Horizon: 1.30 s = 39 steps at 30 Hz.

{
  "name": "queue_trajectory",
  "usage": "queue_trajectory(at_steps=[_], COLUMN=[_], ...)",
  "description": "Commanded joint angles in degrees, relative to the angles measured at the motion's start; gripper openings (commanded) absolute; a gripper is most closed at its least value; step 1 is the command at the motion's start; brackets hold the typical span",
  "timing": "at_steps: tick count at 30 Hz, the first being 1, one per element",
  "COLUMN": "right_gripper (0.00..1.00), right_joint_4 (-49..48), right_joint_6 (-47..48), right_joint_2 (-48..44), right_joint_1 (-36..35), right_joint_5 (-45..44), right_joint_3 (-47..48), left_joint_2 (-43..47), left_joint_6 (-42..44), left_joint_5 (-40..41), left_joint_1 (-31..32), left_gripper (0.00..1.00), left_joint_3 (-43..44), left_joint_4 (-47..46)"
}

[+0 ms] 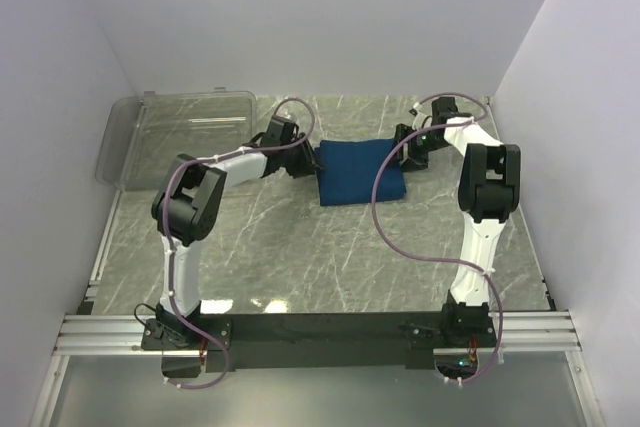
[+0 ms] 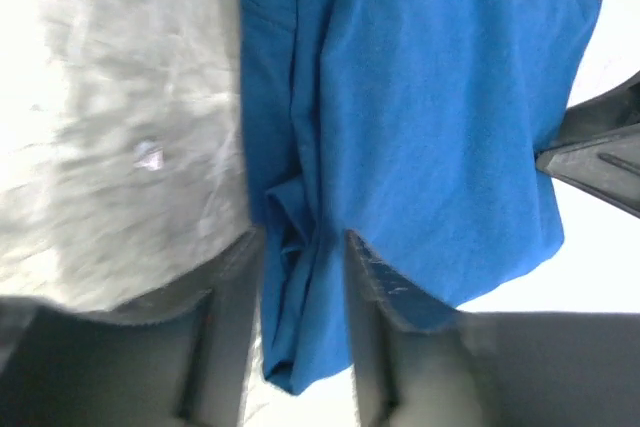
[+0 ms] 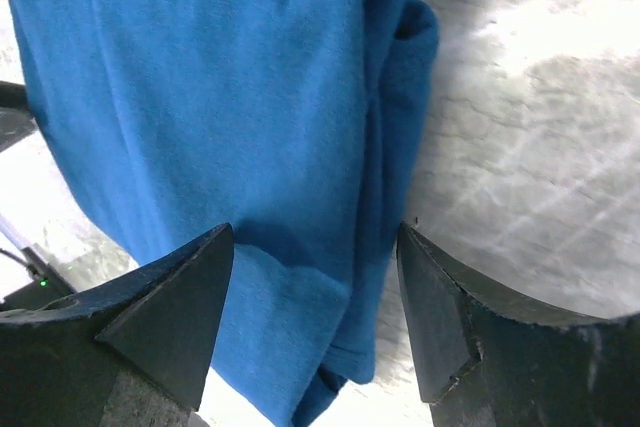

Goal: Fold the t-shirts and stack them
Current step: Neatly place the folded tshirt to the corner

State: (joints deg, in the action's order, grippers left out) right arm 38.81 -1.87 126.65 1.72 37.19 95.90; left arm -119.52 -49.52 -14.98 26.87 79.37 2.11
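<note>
T-shirt of dark blue cotton (image 1: 358, 174), folded into a rough rectangle, lies on the far middle of your grey marbled table (image 1: 300, 247), between both arms. Your left black two-finger gripper (image 1: 305, 159) sits at the shirt's left edge; its wrist view shows the fingers partly open around a bunched fold of that edge. Your right black two-finger gripper (image 1: 403, 152) is at the shirt's right edge, fingers spread wide, blue cloth lying loose between them. A clear plastic bin (image 1: 170, 132) rests at the table's far left, well apart from the shirt.
</note>
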Motion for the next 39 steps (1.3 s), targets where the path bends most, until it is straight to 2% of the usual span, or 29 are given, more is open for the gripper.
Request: queue_trajectory(at_steps=[1,6,10,15,17,18,23,25,32,39], right_gripper=[0.73,0.67,0.53,0.39,0.27,0.00,0.00,0.00,0.00,0.00], right_joint_4=[2.2,5.7,8.2,11.5,11.5,11.4,11.5,13.5,19.6,19.4], right_joint_6=[0.0,0.5,1.3,3.2,3.4,3.5,4.9,6.0,13.9,17.9], right_joint_2=[2.5,3.9,4.2,5.8,5.9,5.6,3.3,3.1,5.7,9.6], right_joint_1=[-0.9,-1.5,-2.8,-3.7,-3.6,-3.4,0.9,2.4,9.5,13.8], right_joint_5=[0.3,-0.4,-0.4,1.2,2.0,2.2,2.5,-0.4,-15.5,-31.0], right_joint_3=[1.5,4.0,5.2,7.4,7.6,7.8,9.2,11.1,23.8,34.4], left_joint_2=[9.1,17.7,26.5,39.3,42.9,46.1,55.6,59.7,67.6,71.4], left_joint_6=[1.8,4.3,4.4,3.6,3.1,2.5,0.7,-0.1,-1.9,-2.8], left_joint_5=[6.6,8.7,9.2,9.7,9.9,10.0,10.5,10.9,10.9,9.9], left_joint_1=[-0.1,0.0,0.1,0.5,0.5,0.5,0.5,0.5,0.5,0.5], left_gripper=[0.46,0.50,0.50,0.50,0.50,0.50,0.50,0.50,0.50,0.49], left_joint_3=[0.5,-3.2,-8.8,-17.8,-22.0,-24.5,-31.6,-35.0,-42.3,-45.5], left_joint_4=[2.1,2.0,1.1,1.8,2.6,3.0,5.8,7.4,9.6,10.6])
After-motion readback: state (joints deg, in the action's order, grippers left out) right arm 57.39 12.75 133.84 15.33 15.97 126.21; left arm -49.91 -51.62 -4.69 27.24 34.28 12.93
